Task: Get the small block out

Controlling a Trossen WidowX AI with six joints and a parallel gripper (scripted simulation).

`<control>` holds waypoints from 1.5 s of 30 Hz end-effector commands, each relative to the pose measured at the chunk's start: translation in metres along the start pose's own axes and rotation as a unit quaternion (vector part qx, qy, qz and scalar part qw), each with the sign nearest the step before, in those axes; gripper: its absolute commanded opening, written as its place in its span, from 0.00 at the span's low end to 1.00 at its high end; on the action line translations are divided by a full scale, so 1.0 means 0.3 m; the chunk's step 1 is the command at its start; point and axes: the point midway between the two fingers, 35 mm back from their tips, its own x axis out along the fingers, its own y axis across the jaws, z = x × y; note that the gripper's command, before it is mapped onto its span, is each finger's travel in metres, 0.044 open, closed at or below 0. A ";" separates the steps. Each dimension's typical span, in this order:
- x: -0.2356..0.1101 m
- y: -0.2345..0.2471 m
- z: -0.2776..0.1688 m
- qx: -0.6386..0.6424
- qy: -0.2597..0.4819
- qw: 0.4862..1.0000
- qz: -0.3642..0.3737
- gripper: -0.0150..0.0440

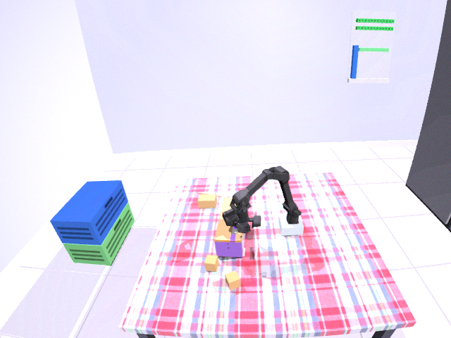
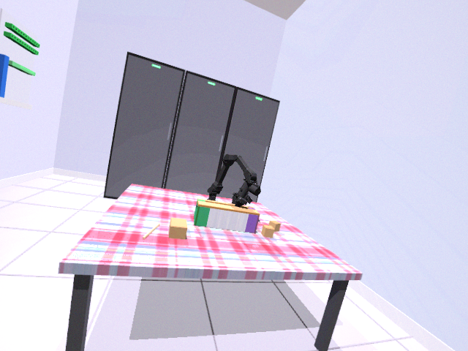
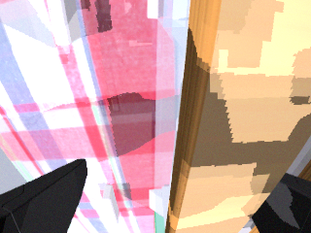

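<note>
The box (image 1: pixel 228 248) (image 2: pixel 227 219) (image 3: pixel 243 114) stands upright on the table, with a wooden top, a purple end and a green end. Its clear front cannot be made out. My gripper (image 1: pixel 243 229) (image 2: pixel 240 205) (image 3: pixel 159 165) is open and empty, pointing down close above the box top, towards the purple end. In the wrist view the box's long top edge runs between the fingers, with the left finger over the table side and the right one over the wooden top. The small block on the shelf is not visible; the top and the arm hide the inside.
Two wooden cubes, one (image 1: pixel 211 263) (image 2: pixel 268 230) and another (image 1: pixel 232 279) (image 2: pixel 274 225), lie beyond the purple end. A larger wooden block (image 1: pixel 207 201) (image 2: pixel 177 228) and a thin stick (image 2: pixel 151 231) lie behind the box near the green end. The arm's pale base (image 1: pixel 291 229) stands opposite.
</note>
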 end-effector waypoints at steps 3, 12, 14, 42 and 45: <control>0.035 0.001 0.010 -0.003 0.003 1.000 0.001 0.93; 0.037 0.000 -0.004 0.000 0.000 1.000 0.000 0.93; 0.045 0.000 -0.023 0.000 0.001 1.000 0.001 0.93; 0.110 -0.006 -0.206 0.000 0.004 1.000 0.001 0.93; 0.105 -0.007 -0.189 0.000 0.004 1.000 0.001 0.93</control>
